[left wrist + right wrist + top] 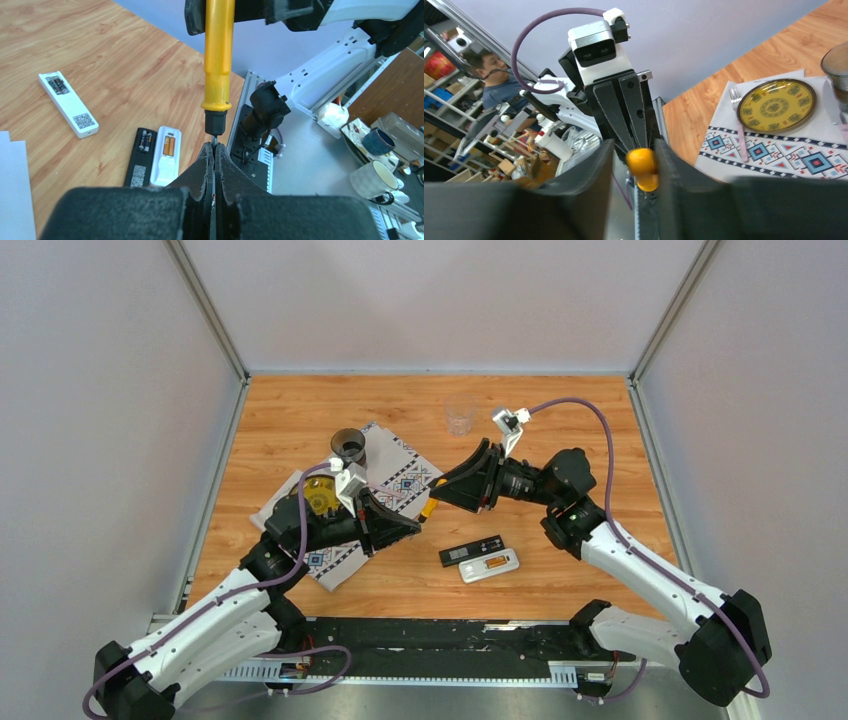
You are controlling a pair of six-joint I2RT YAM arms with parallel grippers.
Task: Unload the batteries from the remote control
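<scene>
Both grippers are clenched on one screwdriver (218, 55) held in the air: the right gripper (634, 149) grasps its orange handle and the left gripper (213, 148) pinches its thin metal tip. The batteries (168, 146) sit in the open backs of the remotes (161, 172) on the table (125, 60) below. If either arm pulls off-line, I'd expect that slim tip to slip free and the tool to drop onto them.

Light bright, even, diffuse; soft faint shadows under the arms on the table (300, 410). No harsh glare. Wrist views blur the near black fingers; backgrounds mildly soft.
</scene>
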